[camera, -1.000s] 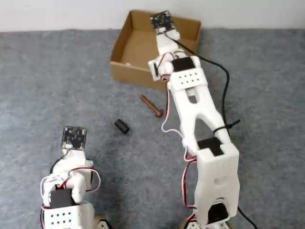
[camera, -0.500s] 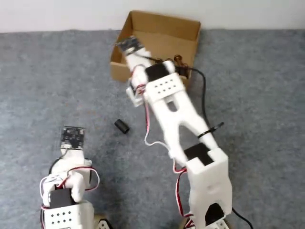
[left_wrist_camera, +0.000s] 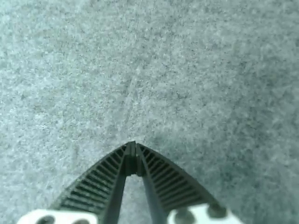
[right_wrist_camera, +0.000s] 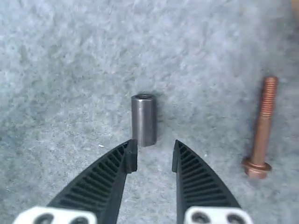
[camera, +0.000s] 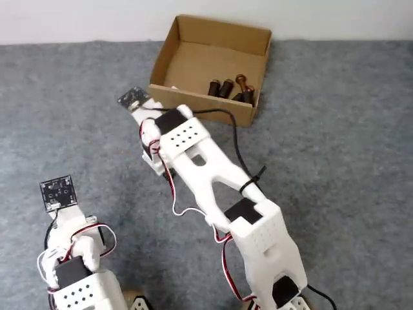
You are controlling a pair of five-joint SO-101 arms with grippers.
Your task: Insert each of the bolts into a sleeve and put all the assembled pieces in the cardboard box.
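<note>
several assembled pieces point(camera: 229, 89) sit in the cardboard box point(camera: 193, 64); one sleeve point(right_wrist_camera: 143, 119) and bolt point(right_wrist_camera: 261, 128) lie unjoined outside. right gripper point(right_wrist_camera: 153, 154) gapes by the sleeve; left gripper point(left_wrist_camera: 132, 156) clenched, empty.

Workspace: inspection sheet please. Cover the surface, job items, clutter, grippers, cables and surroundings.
Surface: grey carpet-like mat, no damage seen.
Job's things: cardboard box open at the far edge, with several assembled pieces inside along its near wall. One loose sleeve and one loose bolt lie on the mat, apart from each other.
Clutter: nothing seen.
Grippers: right gripper open, its tips at the sleeve's near end. Left gripper shut, empty, over bare mat.
Cables: black cable runs along the right arm; red and white wires loop beside it.
Surroundings: white wall behind the table.
</note>
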